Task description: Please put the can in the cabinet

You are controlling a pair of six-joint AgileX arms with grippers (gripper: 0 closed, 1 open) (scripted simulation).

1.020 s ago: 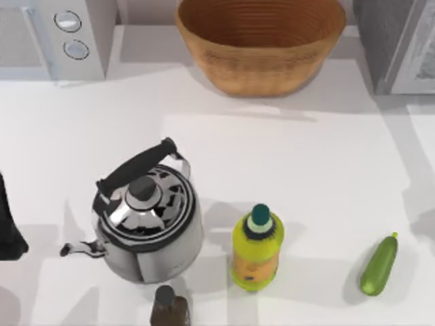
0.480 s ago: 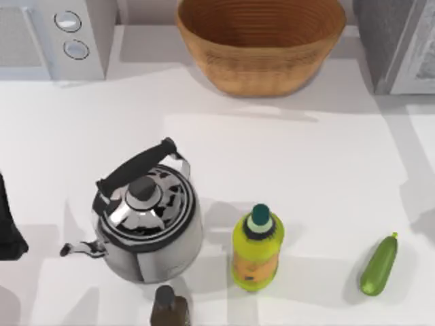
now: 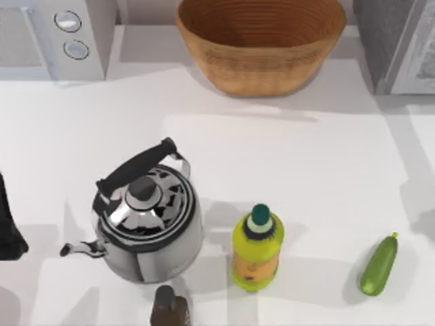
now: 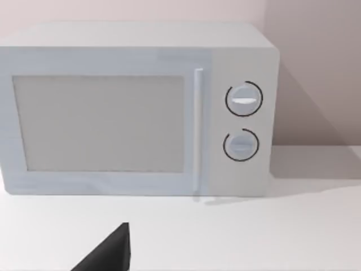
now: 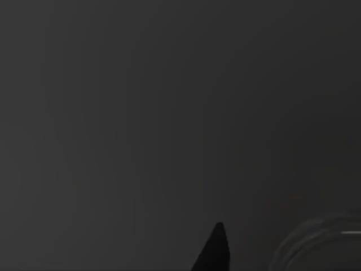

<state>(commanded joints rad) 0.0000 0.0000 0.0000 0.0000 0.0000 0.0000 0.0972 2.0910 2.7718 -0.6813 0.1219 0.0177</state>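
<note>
The can's rim shows dimly in the right wrist view. The cabinet (image 3: 391, 42) stands at the table's back right corner, grey with a pale door edge. My left arm (image 3: 8, 227) rests as a dark shape at the table's left edge. A dark part of the left gripper (image 4: 107, 255) shows in the left wrist view, facing the microwave (image 4: 135, 110). The right wrist view is dark.
A steel kettle (image 3: 146, 221) with a black handle stands front left. A yellow-green bottle (image 3: 256, 250) is to its right, a small dark bottle (image 3: 170, 307) sits at the front edge, and a zucchini (image 3: 378, 265) lies front right. At the back are a wicker basket (image 3: 262, 42) and the microwave (image 3: 58, 34).
</note>
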